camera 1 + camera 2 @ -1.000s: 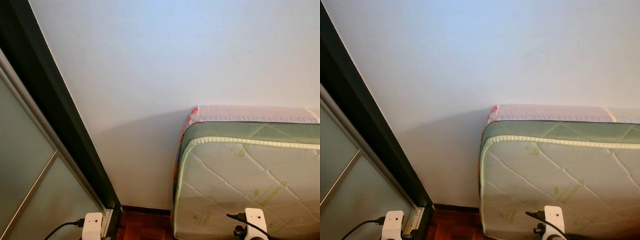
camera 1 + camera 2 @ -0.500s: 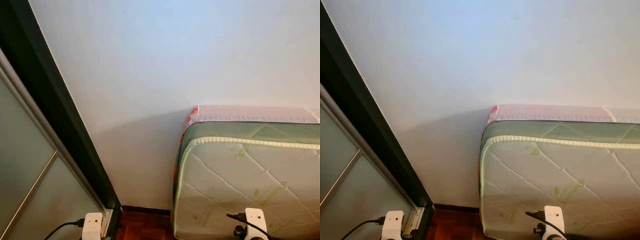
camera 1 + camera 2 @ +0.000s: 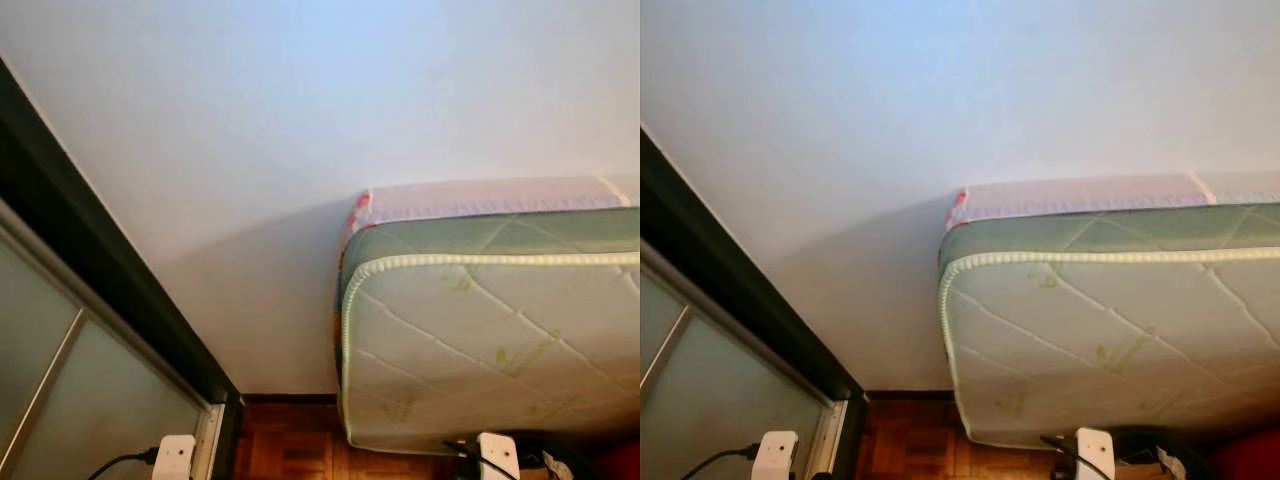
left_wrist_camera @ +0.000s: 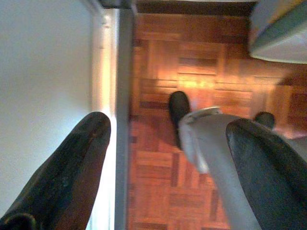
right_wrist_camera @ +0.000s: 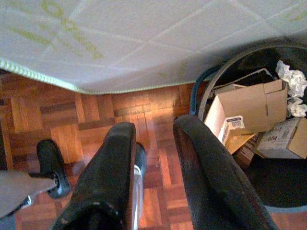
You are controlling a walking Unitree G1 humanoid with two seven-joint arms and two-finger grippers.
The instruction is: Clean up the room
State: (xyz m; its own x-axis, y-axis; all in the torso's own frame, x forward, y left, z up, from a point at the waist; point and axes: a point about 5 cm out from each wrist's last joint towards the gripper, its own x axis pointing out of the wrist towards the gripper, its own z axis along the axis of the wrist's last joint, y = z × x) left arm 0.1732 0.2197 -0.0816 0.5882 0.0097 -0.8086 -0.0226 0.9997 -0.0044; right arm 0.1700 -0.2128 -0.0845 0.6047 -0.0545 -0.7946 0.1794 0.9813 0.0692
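A quilted mattress (image 3: 500, 340) stands on its edge against the white wall (image 3: 300, 120), with a pink-edged second mattress or board (image 3: 480, 198) between it and the wall. To the left of the mattress runs a dark door frame (image 3: 90, 270) with frosted glass panels (image 3: 90, 400), and a strip of wooden parquet floor (image 3: 290, 450) shows between the frame and the mattress's lower corner. The left gripper (image 4: 168, 158) hangs above the floor beside the door track, its two black fingers (image 4: 72, 167) spread wide and released, holding nothing; the robot's own grey leg and dark foot (image 4: 178, 108) show between them. The right gripper (image 5: 153, 167) hangs just under the mattress's lower edge, fingers (image 5: 110, 177) parted by a narrow gap with nothing between them. Just beside the mattress, on the side away from the door frame, sits a round dark bin (image 5: 240, 72) holding cardboard boxes (image 5: 244, 112) and what looks like crumpled white paper (image 5: 291, 81), though the blur makes that uncertain. The bin's contents lie inside its rim, close to the right gripper but apart from it.
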